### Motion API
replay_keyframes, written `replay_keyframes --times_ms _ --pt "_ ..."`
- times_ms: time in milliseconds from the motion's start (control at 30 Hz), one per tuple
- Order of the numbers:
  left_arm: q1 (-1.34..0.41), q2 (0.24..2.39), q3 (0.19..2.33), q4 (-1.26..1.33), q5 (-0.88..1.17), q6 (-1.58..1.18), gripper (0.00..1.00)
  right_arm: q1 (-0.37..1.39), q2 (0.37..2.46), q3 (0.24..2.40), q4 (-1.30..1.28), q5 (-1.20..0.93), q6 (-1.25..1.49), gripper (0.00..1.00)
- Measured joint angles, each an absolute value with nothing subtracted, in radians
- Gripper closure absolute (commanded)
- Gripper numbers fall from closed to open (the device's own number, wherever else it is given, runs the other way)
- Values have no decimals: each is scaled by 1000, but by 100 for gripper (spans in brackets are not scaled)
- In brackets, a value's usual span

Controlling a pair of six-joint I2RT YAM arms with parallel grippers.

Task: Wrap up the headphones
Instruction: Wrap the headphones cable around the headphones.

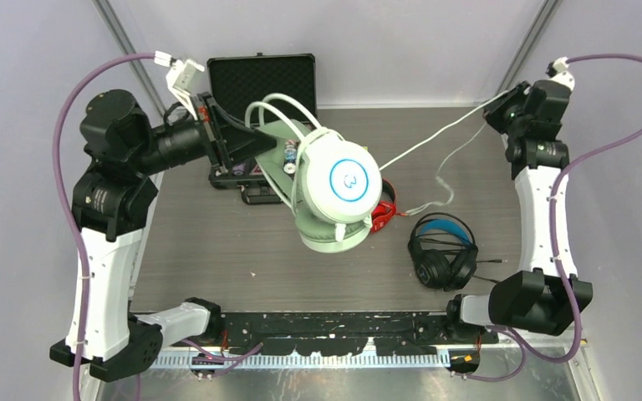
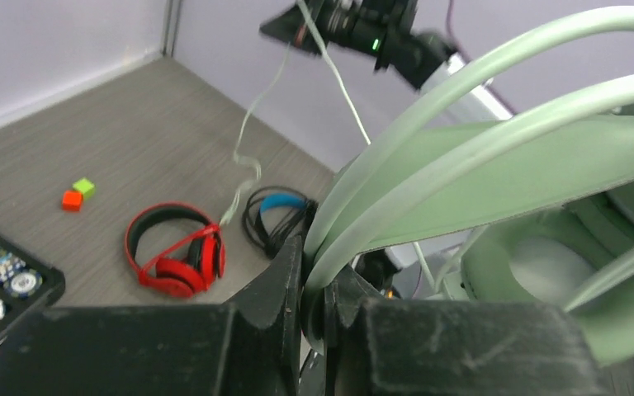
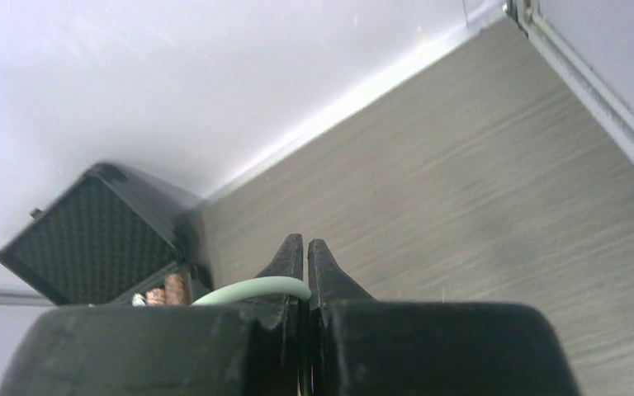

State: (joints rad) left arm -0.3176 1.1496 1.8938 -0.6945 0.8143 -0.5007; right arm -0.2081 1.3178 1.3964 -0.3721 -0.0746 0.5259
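Observation:
My left gripper (image 1: 261,142) holds the pale mint-green and white headphones (image 1: 338,180) high above the table, shut on their headband (image 2: 429,140). In the left wrist view the left gripper (image 2: 322,276) pinches one of the thin headband hoops. A thin pale cable (image 1: 435,134) runs from them up to my right gripper (image 1: 498,102) at the back right. The right gripper (image 3: 306,247) is shut on that cable (image 3: 256,290). The red headphones (image 2: 177,252) lie on the table, mostly hidden under the mint pair in the top view. The black headphones with a blue headband (image 1: 443,251) lie at the right.
An open black case with a foam lid (image 1: 259,79) stands at the back left, small parts in its tray (image 2: 0,276). A small red block and a green block (image 2: 77,194) sit on the table beside it. A loose cable end (image 1: 443,180) hangs near the black headphones.

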Motion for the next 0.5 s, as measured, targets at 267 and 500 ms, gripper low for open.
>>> replay_keyframes --times_ms 267,500 --pt "-316 1077 1700 -845 789 -188 100 -258 1433 1637 -417 -199 536 100" --pt "-316 1059 1641 -934 666 -41 100 -257 1484 1715 -443 -385 556 99"
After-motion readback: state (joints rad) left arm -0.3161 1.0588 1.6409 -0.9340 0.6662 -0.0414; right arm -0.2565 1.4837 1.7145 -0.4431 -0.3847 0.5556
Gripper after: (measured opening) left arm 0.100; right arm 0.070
